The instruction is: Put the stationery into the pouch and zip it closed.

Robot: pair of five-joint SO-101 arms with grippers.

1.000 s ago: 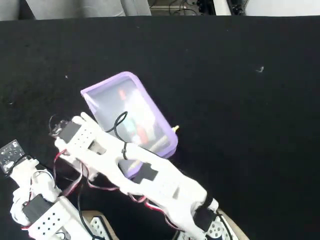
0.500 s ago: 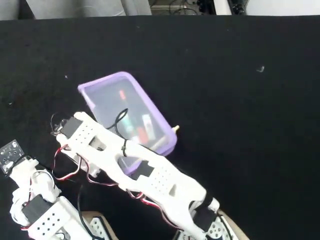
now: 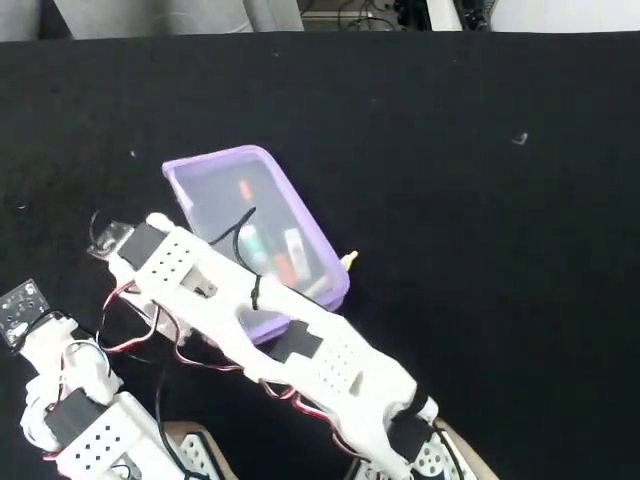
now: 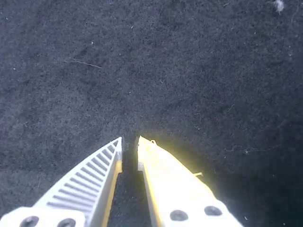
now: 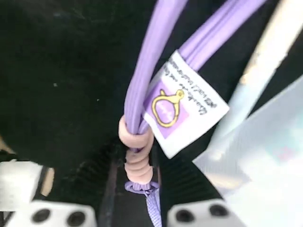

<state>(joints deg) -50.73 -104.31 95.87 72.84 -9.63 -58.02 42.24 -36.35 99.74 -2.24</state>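
Pouch (image 3: 225, 195): one, purple, flat on the black bench (image 3: 480, 250), roughly four stationery bits (image 3: 284, 268) visible through its clear face. Nearest, left tool (image 4: 129, 144) pinched almost together, empty, over bare bench. Farther out, right tool (image 5: 137, 172) clamped on one pink zipper pull (image 5: 135, 142) at the pouch's corner.

Counter (image 3: 480, 200): black, fuzzy, pale lint specks.
Pouch (image 3: 215, 195): lilac rim, frosted see-through face.
Stationery (image 3: 285, 262) inside: red, teal, white pieces.
Yellow stick's tip at pouch's right edge.
Right arm (image 3: 320, 355), left arm (image 3: 70, 400): white shells, black joints, red and black wires.
Left pincer (image 4: 129, 142): one finger (image 4: 90, 189) white, ribbed pattern; other yellow.
Zip pull (image 5: 136, 146): pale pink, ridged.
Label (image 5: 182, 104): white, purple square, yellow clasp drawing, dark print.
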